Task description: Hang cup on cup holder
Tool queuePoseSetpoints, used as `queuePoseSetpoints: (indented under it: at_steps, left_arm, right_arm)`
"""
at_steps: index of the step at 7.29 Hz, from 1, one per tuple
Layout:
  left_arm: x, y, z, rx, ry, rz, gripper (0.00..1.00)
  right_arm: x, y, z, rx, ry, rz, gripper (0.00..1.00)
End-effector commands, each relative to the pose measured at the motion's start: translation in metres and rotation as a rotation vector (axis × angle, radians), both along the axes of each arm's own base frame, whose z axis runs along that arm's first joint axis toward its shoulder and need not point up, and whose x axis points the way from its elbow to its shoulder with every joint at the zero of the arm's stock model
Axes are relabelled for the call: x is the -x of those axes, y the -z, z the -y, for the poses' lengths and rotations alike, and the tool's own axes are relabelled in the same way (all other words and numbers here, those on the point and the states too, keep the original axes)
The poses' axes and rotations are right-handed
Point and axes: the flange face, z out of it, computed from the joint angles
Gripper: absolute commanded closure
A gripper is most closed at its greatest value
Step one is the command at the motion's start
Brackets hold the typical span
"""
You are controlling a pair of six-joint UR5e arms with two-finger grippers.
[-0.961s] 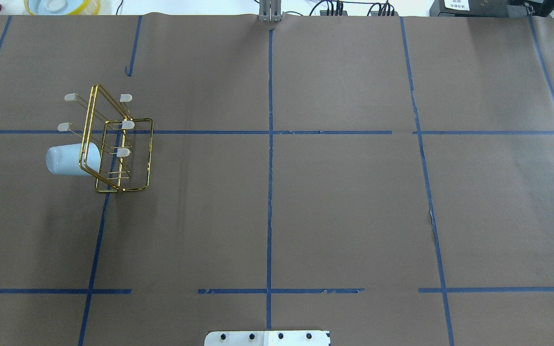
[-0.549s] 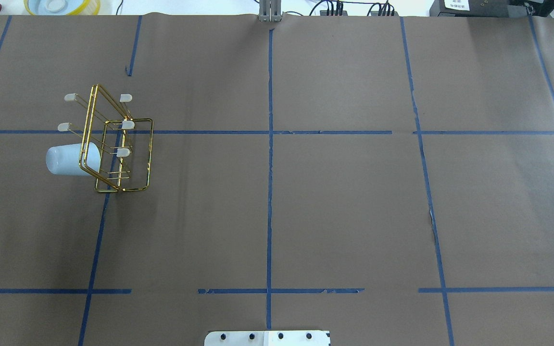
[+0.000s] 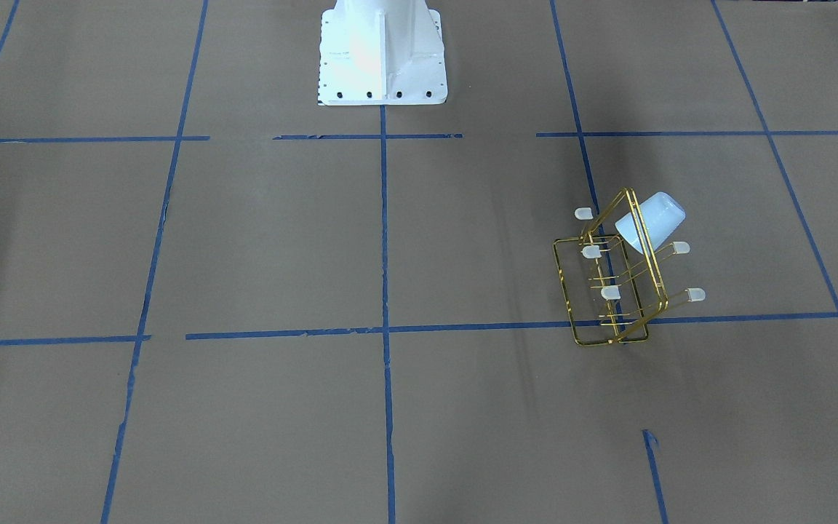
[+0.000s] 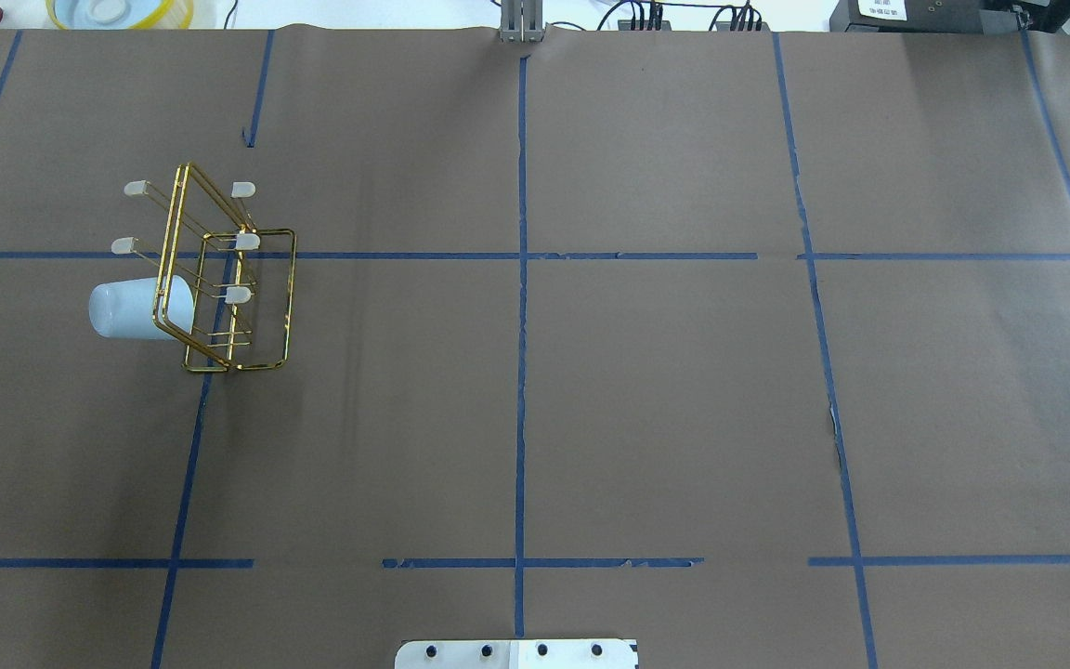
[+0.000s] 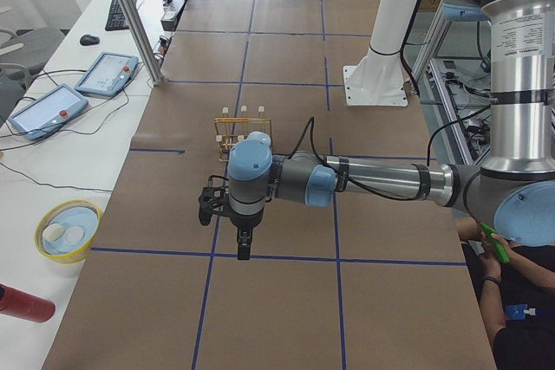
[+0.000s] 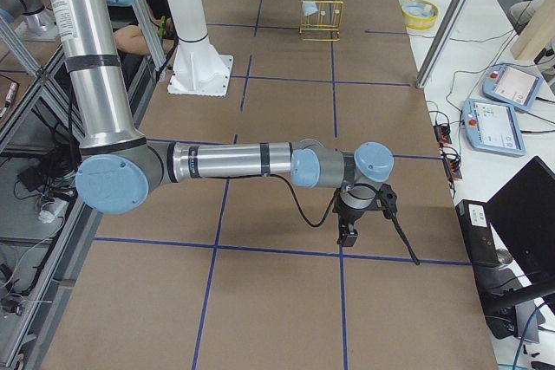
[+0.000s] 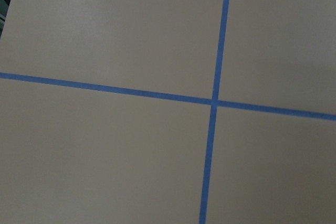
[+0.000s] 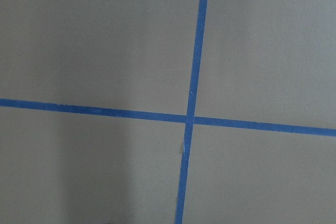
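Glossy wire cup holder (image 4: 240, 295), smooth plastic cup (image 4: 126, 309) — matt paper table (image 4: 665, 400)

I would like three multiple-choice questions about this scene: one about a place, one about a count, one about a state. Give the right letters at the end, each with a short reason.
1. In the overhead view, where does the rack stand?
A. left half
B. centre
C. right half

2. How many white caps on it are uncovered?
A. two
B. five
C. eight

3. What is the state of the cup?
A. upright on the table
B. hung on the rack, tilted
C. held by a gripper

Answers:
1 A, the rack is far to the left of the middle tape line.
2 B, five caps show in both the overhead and the front view.
3 B, the cup leans out from the upper part of the frame, and nothing grips it.
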Motion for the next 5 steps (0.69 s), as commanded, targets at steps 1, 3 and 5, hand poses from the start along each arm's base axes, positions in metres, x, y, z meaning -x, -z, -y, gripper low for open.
queuePoseSetpoints:
  at_steps: [1, 3, 5]
  left_arm:
    - [0.0026, -0.0229, 0.0022, 0.015, -0.082, -0.003, 0.0]
    - [-0.0026, -0.0254, -0.0035, -0.032, -0.156, -0.067, 0.0]
    - [-0.004, -0.0267, -0.0075, -0.079, -0.219, -0.081, 0.0]
  right_arm:
    - [-0.0003, -0.0001, -0.0001, 0.001, 0.0, 0.0, 0.0]
    - [-0.0003, 0.0, 0.0, -0.001, 0.0, 0.0, 0.0]
    - [-0.0003, 0.0, 0.0, -0.001, 0.0, 0.0, 0.0]
